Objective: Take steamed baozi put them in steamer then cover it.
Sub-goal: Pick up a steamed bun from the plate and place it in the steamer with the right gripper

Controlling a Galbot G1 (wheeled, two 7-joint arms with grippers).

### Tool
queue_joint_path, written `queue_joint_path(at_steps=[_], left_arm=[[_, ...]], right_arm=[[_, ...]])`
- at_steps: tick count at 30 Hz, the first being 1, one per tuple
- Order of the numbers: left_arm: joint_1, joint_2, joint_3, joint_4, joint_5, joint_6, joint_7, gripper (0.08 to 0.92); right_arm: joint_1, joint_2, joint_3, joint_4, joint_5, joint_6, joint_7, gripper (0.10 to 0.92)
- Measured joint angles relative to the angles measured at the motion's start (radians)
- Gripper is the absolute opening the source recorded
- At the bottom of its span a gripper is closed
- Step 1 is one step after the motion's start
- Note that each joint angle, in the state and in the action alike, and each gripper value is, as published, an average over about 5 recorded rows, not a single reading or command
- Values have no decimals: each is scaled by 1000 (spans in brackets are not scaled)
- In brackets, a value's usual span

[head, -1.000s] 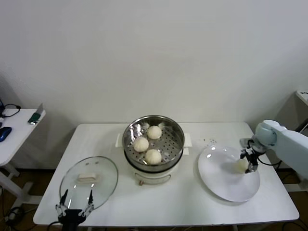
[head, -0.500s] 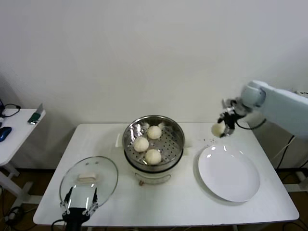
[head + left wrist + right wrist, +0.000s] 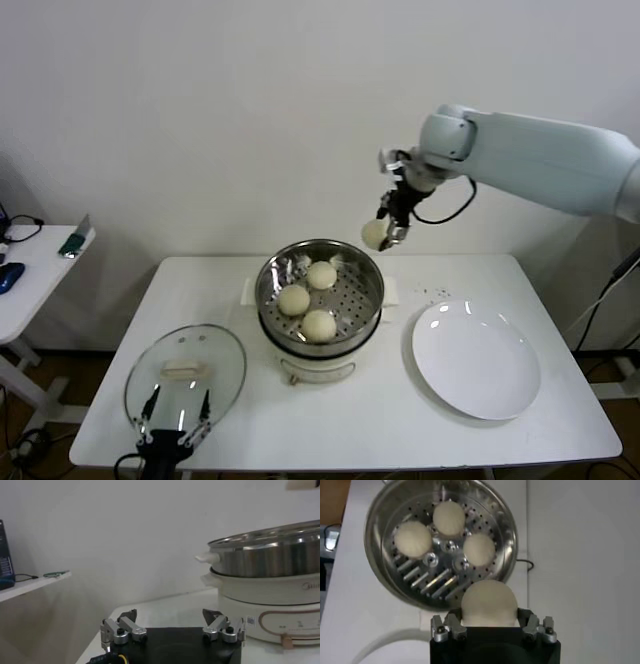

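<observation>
My right gripper point(image 3: 385, 233) hangs in the air above the back right rim of the steamer point(image 3: 368, 305), shut on one cream-white baozi point(image 3: 374, 233). In the right wrist view that baozi point(image 3: 488, 603) fills the gap between the jaws, with the steamer point(image 3: 380, 570) below it. Three baozi point(image 3: 308, 299) lie on the perforated bottom. The cover point(image 3: 222, 372), clear glass with a cream bar handle, rests flat on the table at the front left. My left gripper point(image 3: 177, 417) stands open at the table's front edge beside the cover, with nothing between its fingers.
A flat white plate point(image 3: 476, 360) lies bare at the right of the table. A side table point(image 3: 30, 275) with small items stands at the far left. In the left wrist view the steamer point(image 3: 270, 560) rises on its white pot base ahead of the open left gripper point(image 3: 172, 627).
My right gripper lifted the baozi off the white plate and carried it up and left to above the steamer's rim. The left gripper stayed beside the cover.
</observation>
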Motion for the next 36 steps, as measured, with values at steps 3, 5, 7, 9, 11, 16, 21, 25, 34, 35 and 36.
queue_joint_path(at_steps=[3, 5, 7, 9, 11, 16, 21, 25, 34, 35, 36], left_arm=[[0, 5, -2, 3, -7, -2, 0, 823], [0, 8, -5, 7, -12, -3, 0, 823], [-1, 11, -7, 10, -18, -4, 0, 823], [-1, 13, -9, 14, -22, -5, 1, 823], [-3, 14, -10, 17, -26, -6, 1, 823], [-10, 18, -12, 23, -30, -4, 1, 823], [-17, 21, -12, 29, -30, -1, 1, 823], [-20, 22, -9, 35, -28, -3, -1, 823], [-18, 23, -7, 34, -25, -6, -2, 823], [-17, 23, -8, 33, -25, -6, -2, 823], [-16, 24, -9, 32, -25, -7, -2, 823]], right_arm=[[-4, 42, -27, 5, 27, -13, 21, 704], [-12, 67, -44, 6, 39, -19, 32, 704], [-24, 88, -58, 6, 46, -25, 41, 704], [-37, 107, -71, 3, 50, -29, 49, 704], [-52, 122, -81, -1, 51, -32, 55, 704], [-97, 152, -97, -17, 46, -37, 68, 704], [-134, 176, -110, -34, 40, -39, 75, 709], [-150, 185, -115, -44, 37, -40, 80, 757], [-154, 180, -110, -43, 30, -40, 81, 822], [-152, 177, -107, -41, 29, -38, 79, 822], [-149, 174, -104, -38, 29, -37, 77, 823]])
